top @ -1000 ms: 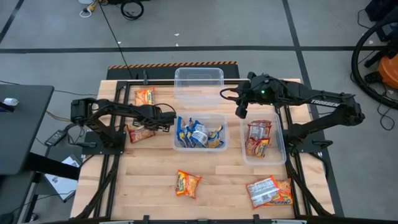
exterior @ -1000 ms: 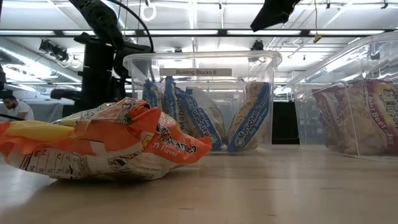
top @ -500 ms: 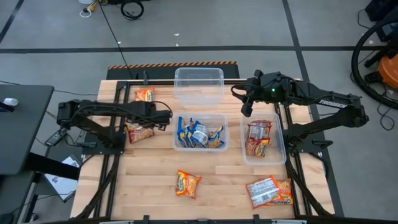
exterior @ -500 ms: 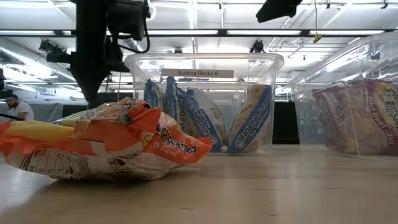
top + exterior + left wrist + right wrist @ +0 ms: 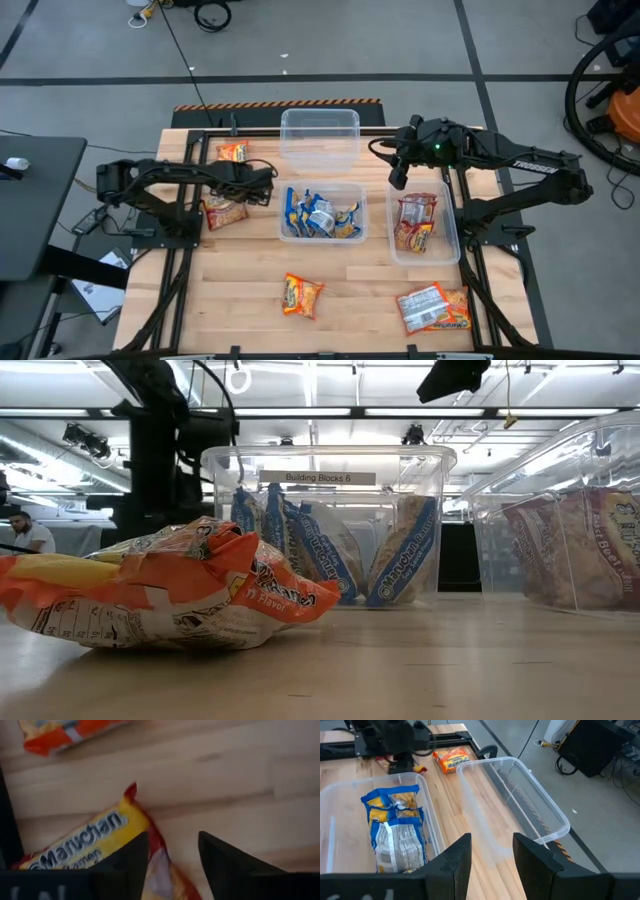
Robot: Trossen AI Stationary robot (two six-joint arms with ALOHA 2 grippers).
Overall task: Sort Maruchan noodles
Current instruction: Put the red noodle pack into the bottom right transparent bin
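Observation:
Maruchan noodle packets lie about the wooden table. My left gripper stands open, pointing down just over the red corner of an orange-yellow packet that lies flat at the table's left; whether a finger touches it, I cannot tell. A second orange packet lies farther back. My right gripper hovers open and empty, high above the gap between the empty far tub and the tub of red-white packets. The middle tub holds blue packets.
An orange packet lies near the front edge, and a red-white and an orange one lie at the front right. Bare wood shows at the front left. A person sits far off in the room.
My left gripper has come up a little from the orange-yellow packet at the table's left, and its arm has shifted. The packet lies where it was. My right gripper has kept its place above the tubs.

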